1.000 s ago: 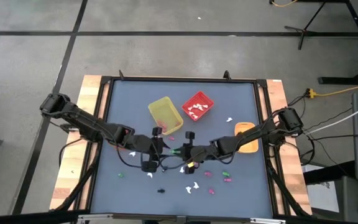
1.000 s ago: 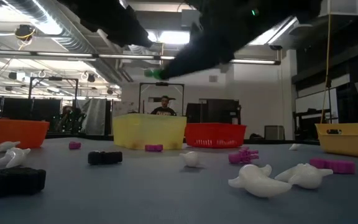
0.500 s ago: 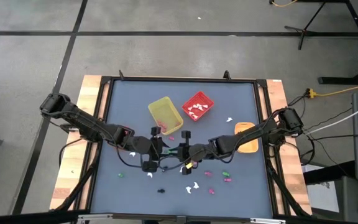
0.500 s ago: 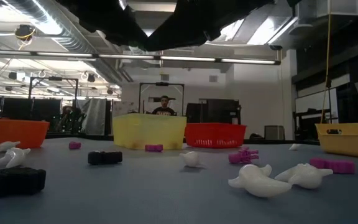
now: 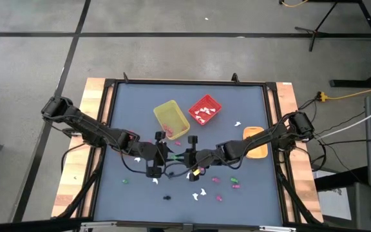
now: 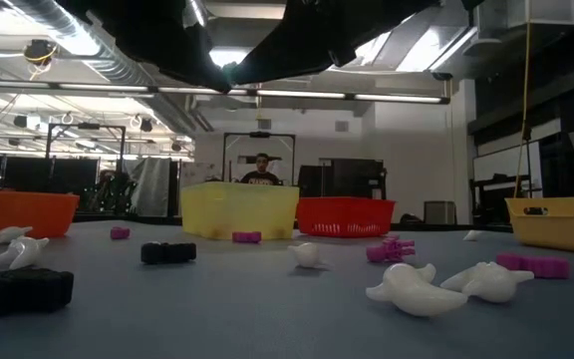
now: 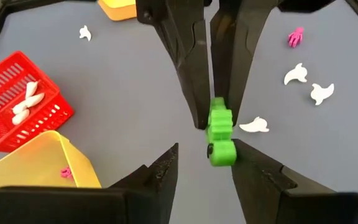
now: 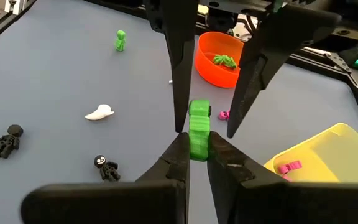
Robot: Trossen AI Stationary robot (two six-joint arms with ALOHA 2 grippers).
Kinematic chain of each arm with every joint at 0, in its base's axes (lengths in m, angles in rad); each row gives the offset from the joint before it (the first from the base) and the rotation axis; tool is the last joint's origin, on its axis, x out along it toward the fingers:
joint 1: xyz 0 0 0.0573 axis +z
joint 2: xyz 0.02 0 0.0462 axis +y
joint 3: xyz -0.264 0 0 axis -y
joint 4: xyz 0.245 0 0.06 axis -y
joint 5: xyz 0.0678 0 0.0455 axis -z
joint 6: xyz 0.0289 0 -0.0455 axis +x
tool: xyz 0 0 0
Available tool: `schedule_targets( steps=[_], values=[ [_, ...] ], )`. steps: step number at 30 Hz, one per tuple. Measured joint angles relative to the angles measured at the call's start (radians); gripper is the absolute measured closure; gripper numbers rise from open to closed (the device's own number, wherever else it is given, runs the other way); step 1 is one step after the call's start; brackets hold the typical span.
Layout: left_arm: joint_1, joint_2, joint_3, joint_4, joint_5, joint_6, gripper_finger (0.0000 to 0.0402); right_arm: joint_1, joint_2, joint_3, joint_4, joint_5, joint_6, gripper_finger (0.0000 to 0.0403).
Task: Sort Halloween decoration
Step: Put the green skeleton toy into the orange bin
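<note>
You have both arms reaching in from the table's (image 5: pixel 108 129) side edges and meeting near its middle, just on the near side of the yellow bin (image 5: pixel 171 119) and red bin (image 5: pixel 205 109); a narrow strip of the table beyond the bins is open, as is the near left corner; the near right stretch is littered with white and pink trinkets (image 5: pixel 200 193), so room there is tight.

Your right gripper (image 8: pixel 195 149) is pinched on a green trinket (image 8: pixel 199 132), held well above the tabletop; its fingers are nearly together with the piece upright between the tips. Your left gripper (image 7: pixel 205 165) faces it tip to tip; its fingers (image 7: pixel 164 168) stand apart on either side of the same green trinket (image 7: pixel 220 137), and the left wrist view does not show them pressing on it; in the right wrist view they flank the piece from the far side.

White ghosts (image 7: pixel 26 104) lie in the red bin (image 7: pixel 17 99); a pink piece (image 8: pixel 289 167) sits in the yellow bin (image 8: pixel 322 155); a green piece (image 8: pixel 224 60) rests in the orange bowl (image 8: pixel 219 59); two black figures (image 8: pixel 8 140) lie on the open table.

Against a second ago, the right arm has moved in toward the left one, and the left fingers have narrowed slightly; the bins and loose pieces lie as they did.
</note>
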Motion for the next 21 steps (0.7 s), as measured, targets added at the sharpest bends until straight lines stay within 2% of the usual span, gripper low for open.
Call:
schedule_targets(
  steps=[14,21],
  values=[
    [0.0,0.0,0.0,0.0,0.001,0.0,0.0372,-0.001,0.0,0.0,-0.013,0.0,0.0,0.0368],
    [0.0,0.0,0.0,0.0,0.001,0.0,0.0379,-0.001,0.0,0.0,-0.013,0.0,0.0,0.0368]
  ],
)
